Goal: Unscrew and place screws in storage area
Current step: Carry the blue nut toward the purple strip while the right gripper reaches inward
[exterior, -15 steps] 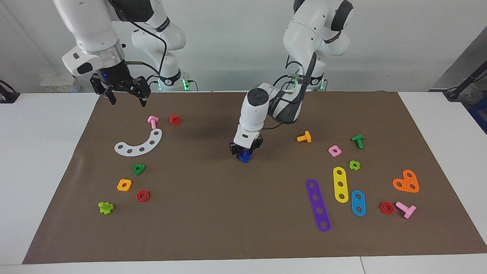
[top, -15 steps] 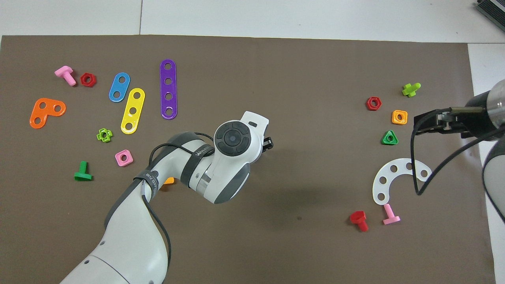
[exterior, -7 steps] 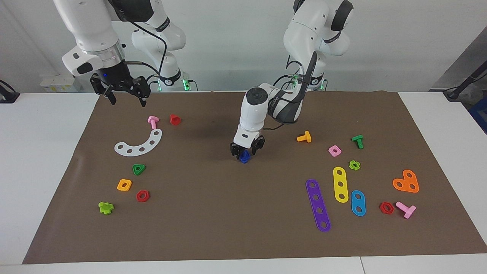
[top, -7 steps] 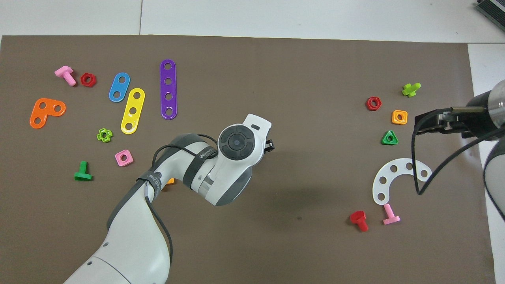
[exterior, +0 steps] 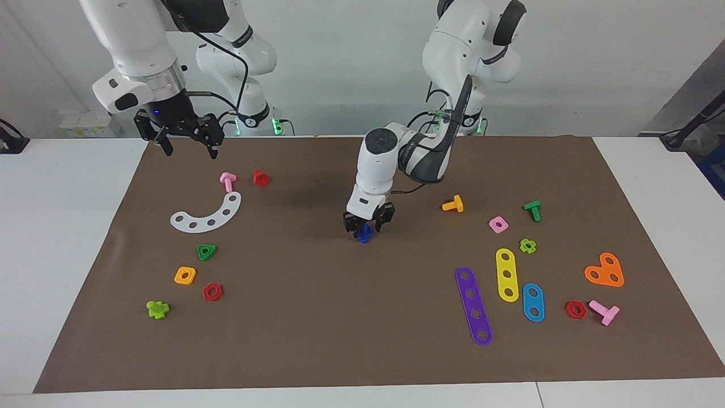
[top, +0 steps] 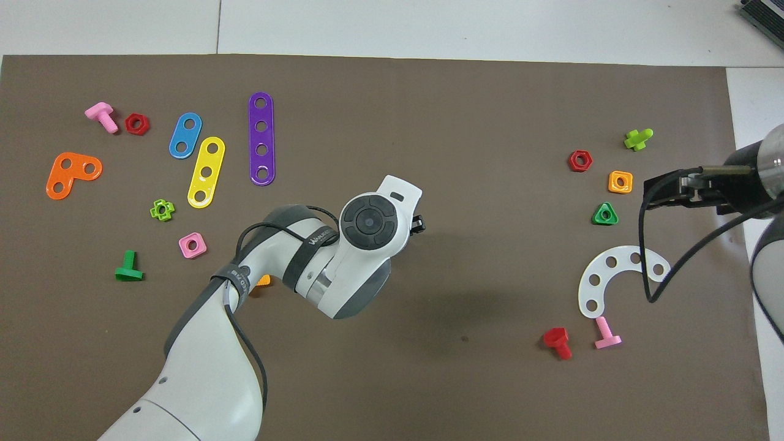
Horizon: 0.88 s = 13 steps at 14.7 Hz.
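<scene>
While the left gripper (exterior: pixel 367 224) sits low over the blue bolt (exterior: pixel 364 233), jaws' grip unclear, twist squarely; right gripper (exterior: pixel 186 137) waits, jaws apart.

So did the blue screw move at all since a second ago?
No, not visibly. In the facing view the blue screw, under the left gripper, still sits at the same spot as before, judged against the orange bolt.

The brown mat (exterior: pixel 317 317) looks like matt, smooth paper. The purple strip (exterior: pixel 473 305), yellow strip (exterior: pixel 507 274) and white curved strip (exterior: pixel 207 214) look like smooth, glossy plastic. The arm shells (exterior: pixel 376 164) are glossy white plastic.
</scene>
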Available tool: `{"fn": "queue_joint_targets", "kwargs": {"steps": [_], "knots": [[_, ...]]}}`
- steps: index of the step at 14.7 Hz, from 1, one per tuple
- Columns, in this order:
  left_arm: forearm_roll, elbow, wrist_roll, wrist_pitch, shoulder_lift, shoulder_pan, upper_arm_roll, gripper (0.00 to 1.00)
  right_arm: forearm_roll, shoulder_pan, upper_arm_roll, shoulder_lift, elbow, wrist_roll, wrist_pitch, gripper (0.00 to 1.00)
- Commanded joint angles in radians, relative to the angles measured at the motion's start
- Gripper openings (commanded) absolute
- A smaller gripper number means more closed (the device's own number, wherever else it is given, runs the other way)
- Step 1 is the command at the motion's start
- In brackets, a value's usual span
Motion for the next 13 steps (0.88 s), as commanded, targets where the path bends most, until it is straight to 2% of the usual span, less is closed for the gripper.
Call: {"fn": "queue_joint_targets", "kwargs": {"steps": [1,2,6,9,11,13], "knots": [[0.028,-0.001,-0.008,-0.017,-0.012,-0.021,0.017,0.63,0.012,-0.015,0.005,-0.004,-0.003,-0.025,-0.012,1.0],[0.028,-0.001,-0.006,-0.019,-0.012,-0.021,0.017,0.59,0.012,-0.015,0.005,-0.004,-0.005,-0.025,-0.012,1.0],[0.028,0.011,-0.004,-0.043,-0.012,-0.021,0.016,0.29,0.012,-0.015,0.005,-0.004,-0.003,-0.025,-0.012,1.0],[0.025,0.018,-0.004,-0.06,-0.012,-0.02,0.014,0.01,0.012,-0.015,0.005,-0.004,-0.003,-0.025,-0.01,1.0],[0.019,0.06,-0.003,-0.117,-0.011,-0.017,0.014,0.01,0.012,-0.015,0.005,-0.004,-0.003,-0.026,-0.012,1.0],[0.014,0.158,-0.001,-0.225,0.007,-0.009,0.011,0.03,0.012,-0.015,0.003,-0.004,-0.003,-0.026,-0.015,1.0]]}}
